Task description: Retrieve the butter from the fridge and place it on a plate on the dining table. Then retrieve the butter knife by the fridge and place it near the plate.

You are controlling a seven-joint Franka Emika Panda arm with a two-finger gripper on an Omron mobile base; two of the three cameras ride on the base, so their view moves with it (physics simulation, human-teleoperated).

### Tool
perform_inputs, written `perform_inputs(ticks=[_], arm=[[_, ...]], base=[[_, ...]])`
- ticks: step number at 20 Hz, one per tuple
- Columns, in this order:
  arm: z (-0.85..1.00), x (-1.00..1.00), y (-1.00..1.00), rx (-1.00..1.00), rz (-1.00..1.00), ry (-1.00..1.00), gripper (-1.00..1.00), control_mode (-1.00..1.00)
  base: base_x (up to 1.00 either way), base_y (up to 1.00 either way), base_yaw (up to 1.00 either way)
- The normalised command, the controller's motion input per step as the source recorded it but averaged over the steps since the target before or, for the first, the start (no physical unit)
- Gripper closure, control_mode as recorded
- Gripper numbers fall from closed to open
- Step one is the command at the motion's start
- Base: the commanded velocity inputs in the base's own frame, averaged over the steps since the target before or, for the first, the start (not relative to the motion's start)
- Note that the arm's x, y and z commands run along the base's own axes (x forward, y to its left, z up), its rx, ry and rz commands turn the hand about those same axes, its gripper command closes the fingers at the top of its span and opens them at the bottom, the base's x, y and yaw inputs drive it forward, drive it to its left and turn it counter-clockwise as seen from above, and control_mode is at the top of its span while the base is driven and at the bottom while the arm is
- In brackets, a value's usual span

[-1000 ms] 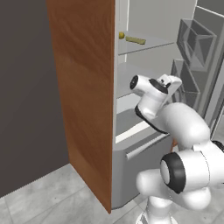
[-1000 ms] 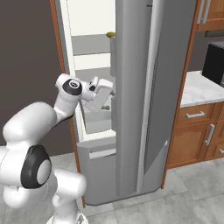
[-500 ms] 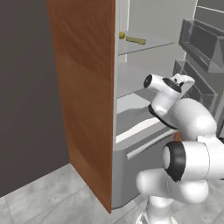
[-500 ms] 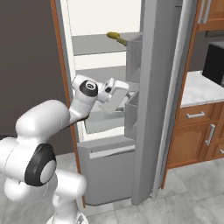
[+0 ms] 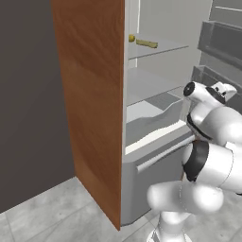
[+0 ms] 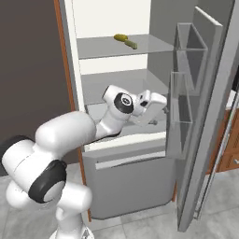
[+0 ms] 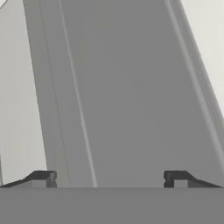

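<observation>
Right base view: fridge (image 6: 140,60) open, shelves grey

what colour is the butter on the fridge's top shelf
Yellowish-tan, the butter shows best in the right base view.

the fridge (image 5: 156,156) stood open beside a brown wooden panel (image 5: 90,99), the butter (image 5: 146,43) lay on an upper grey shelf (image 5: 160,48) next to a small round yellowish item (image 5: 132,38), and the white arm (image 5: 212,123) reached toward the door bins (image 5: 220,42).

fridge (image 6: 205,116) door swung wider (butter (image 6: 130,44) shelf exposed), arm further right
</observation>
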Motion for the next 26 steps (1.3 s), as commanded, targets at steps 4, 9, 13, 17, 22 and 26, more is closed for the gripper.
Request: perform_inputs(ticks=[4,9,13,17,22,26], arm=[[0.00,0.00,-1.00,0.01,0.01,-0.07,-1.00,-1.00],[0.00,0.00,-0.53,0.00,0.05,-0.05,-1.00,-1.00],[0.00,-0.02,0.22,0.00,0.03,-0.07,-1.00,-1.00],[0.00,0.00,0.89,0.02,0.00,0.01,-1.00,-1.00],[0.18,-0.11,0.71,0.23,-0.03,0.00,-1.00,-1.00],[0.00,0.00,0.53,0.54,-0.18,0.00,-1.00,-1.00]], base=[[0.00,0.00,0.00],[0.00,0.00,0.00],[0.00,0.00,0.00],[0.00,0.00,0.00],[0.00,0.00,0.00],[0.00,0.00,0.00]])
